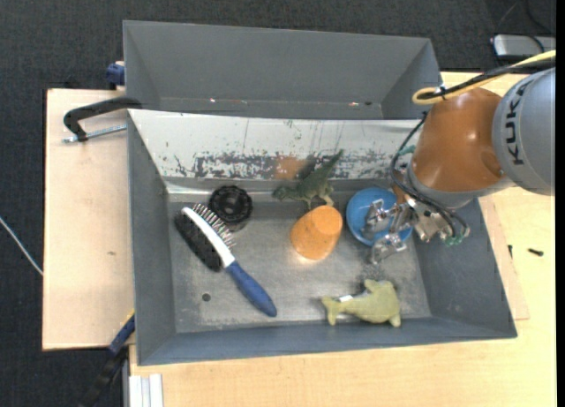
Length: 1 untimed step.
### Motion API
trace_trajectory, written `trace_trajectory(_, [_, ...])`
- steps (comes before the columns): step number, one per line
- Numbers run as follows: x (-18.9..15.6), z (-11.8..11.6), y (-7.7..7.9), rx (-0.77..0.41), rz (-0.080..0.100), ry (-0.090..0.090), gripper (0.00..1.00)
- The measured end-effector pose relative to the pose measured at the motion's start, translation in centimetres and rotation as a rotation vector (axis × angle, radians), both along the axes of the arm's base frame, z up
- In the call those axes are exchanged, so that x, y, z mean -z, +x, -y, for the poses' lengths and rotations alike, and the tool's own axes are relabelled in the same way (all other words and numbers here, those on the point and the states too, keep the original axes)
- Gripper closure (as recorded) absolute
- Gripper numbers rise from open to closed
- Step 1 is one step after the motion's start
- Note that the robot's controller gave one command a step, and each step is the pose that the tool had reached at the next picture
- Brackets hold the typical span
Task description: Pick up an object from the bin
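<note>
- Grey metal bin holds a few loose things, spread out rather than heaped; the arm comes in from the right, its orange wrist cover above the bin's right side
- gripper is low over the right part of the floor, at the near-right edge of a blue round dish; it overlaps the dish's rim; whether it is open or closed, or has hold of anything, I cannot tell
- orange cup lies tipped just left of the blue round dish; a green toy dinosaur stands behind it, near the back wall
- yellow-green toy dolphin lies at the front, nearer the camera than the gripper and apart from it
- black brush with a blue handle lies slantwise on the left; a black round part sits just behind its head
</note>
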<state>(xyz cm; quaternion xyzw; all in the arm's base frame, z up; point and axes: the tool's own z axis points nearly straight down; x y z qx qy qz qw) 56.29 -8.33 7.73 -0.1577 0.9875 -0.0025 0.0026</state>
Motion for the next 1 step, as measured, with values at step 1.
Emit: trace_trajectory(1, [-17.9,-2.16,1.51,-0.274,0.008,0.002,1.0])
